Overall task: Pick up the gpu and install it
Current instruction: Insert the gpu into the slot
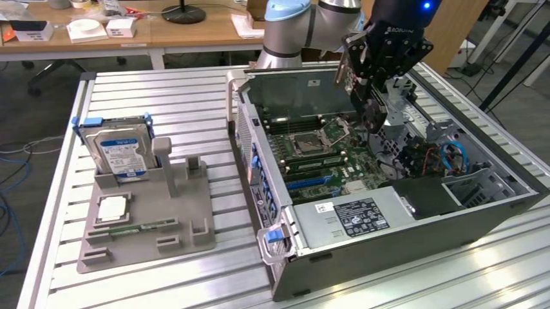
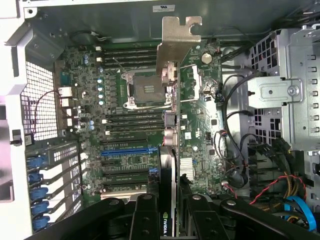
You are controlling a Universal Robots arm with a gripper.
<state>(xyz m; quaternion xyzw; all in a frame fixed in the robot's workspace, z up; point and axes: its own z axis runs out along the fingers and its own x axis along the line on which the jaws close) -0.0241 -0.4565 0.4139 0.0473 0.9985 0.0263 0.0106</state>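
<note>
My fingers point(image 2: 146, 217) grip the gpu point(image 2: 168, 195) edge-on above the motherboard point(image 2: 200, 100) in the open case point(image 1: 361, 257), not lined up with the blue slot point(image 2: 125, 149); likely risk: skewed descent, bracket point(image 2: 176, 45) snags the rear wall or the card edge hits the CPU socket point(image 2: 145, 90).

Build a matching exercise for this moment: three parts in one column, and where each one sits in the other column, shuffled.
Column one:
1. gpu
2. hard drive
3. silver square chip

Column two:
A. lying flat on the grey holder
B. gripped by the tool over the open case
C. standing upright in the grey holder

Pairs: 1-B, 2-C, 3-A
</note>
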